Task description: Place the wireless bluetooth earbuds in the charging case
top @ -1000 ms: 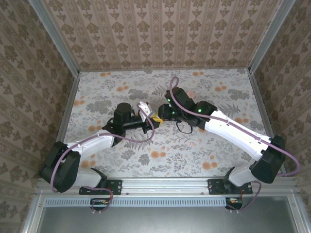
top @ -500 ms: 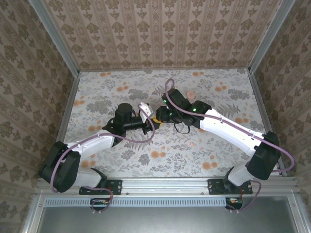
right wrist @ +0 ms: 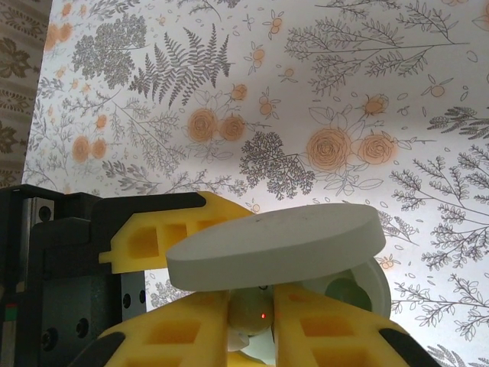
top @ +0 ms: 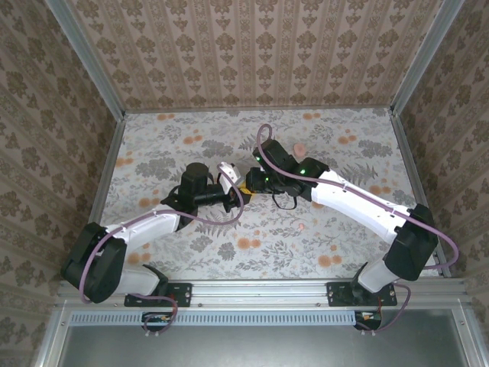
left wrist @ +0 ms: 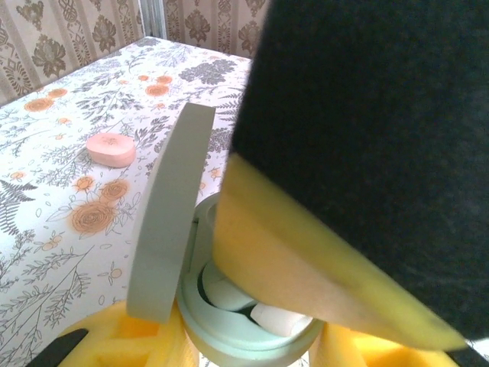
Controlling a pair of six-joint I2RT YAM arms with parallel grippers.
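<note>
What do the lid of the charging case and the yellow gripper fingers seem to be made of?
Charging case lid: probably hard plastic, matte and pale, with a smooth surface and crisp edges. Yellow fingers: likely plastic too, perhaps printed, matte, with open ribbed pockets.

The charging case (left wrist: 248, 336) and its lid (left wrist: 170, 222) are pale mint-green, the earbuds (left wrist: 228, 295) whitish mint. The bar of soap is pink. The counter (left wrist: 42, 168) is white with orange flowers and grey ferns.
</note>
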